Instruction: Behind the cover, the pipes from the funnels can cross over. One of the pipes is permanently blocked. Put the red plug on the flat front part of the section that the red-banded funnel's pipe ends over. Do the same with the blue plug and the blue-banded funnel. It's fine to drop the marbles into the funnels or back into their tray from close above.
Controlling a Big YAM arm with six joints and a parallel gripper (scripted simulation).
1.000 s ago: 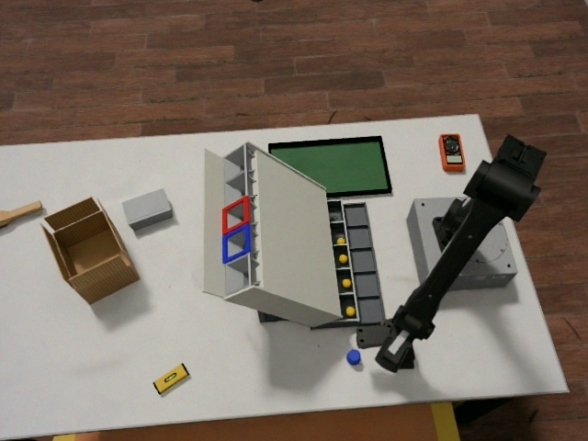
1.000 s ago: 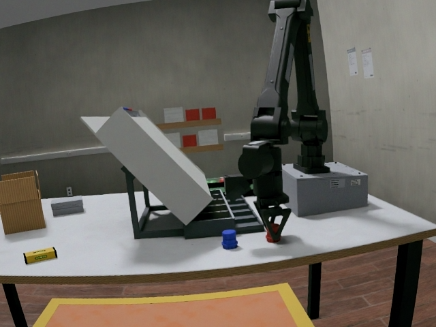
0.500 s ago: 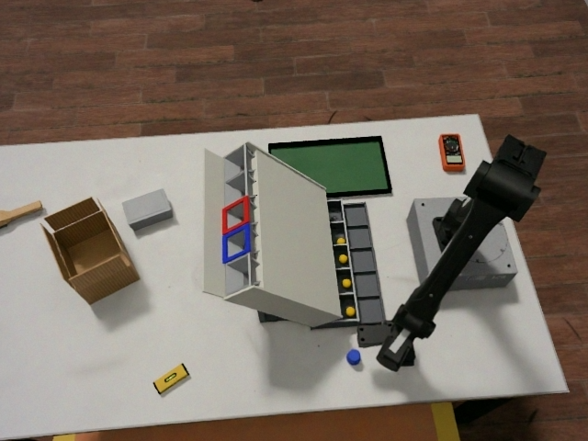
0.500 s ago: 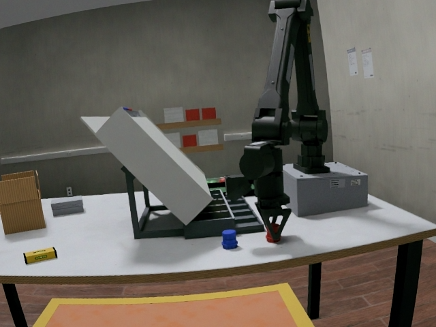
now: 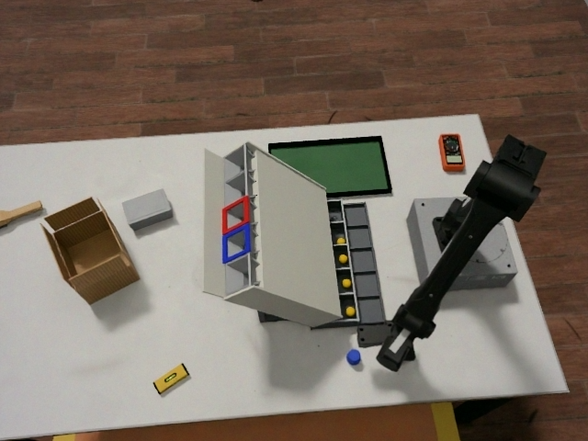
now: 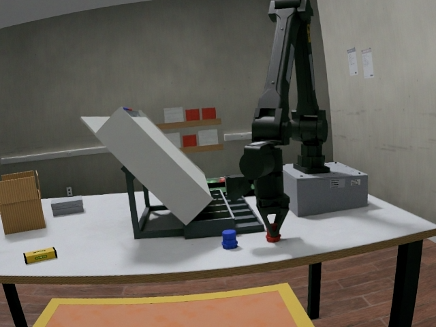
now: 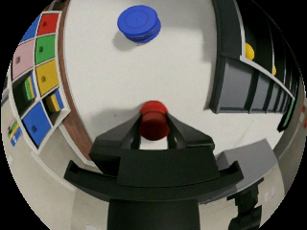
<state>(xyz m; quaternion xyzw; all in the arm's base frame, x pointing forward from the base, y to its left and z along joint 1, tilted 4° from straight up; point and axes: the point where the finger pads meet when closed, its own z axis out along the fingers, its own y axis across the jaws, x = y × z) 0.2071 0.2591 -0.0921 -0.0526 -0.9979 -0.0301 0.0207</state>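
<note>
My gripper [image 6: 273, 228] [image 7: 153, 116] is down at the table near its front edge, shut on the red plug [image 6: 272, 237] [image 7: 153, 122], which still stands on the table top. In the top view the arm hides the red plug. The blue plug [image 5: 353, 356] [image 6: 229, 239] [image 7: 138, 23] stands on the table a little to the left of it. The sloped white cover [image 5: 289, 246] [image 6: 154, 165] carries the red-banded funnel [image 5: 235, 214] and the blue-banded funnel [image 5: 235, 243] at its top. Below it the dark sections [image 5: 363, 265] [image 6: 242, 212] have flat front parts; yellow marbles [image 5: 345, 282] lie in several of them.
A green mat [image 5: 332, 163] lies behind the cover. An orange meter [image 5: 451, 152] is at the back right. The arm's grey base [image 5: 493, 265] [image 6: 325, 190] stands at the right. A cardboard box [image 5: 87, 249], a grey block [image 5: 147, 209] and a yellow level [image 5: 171, 378] are at the left.
</note>
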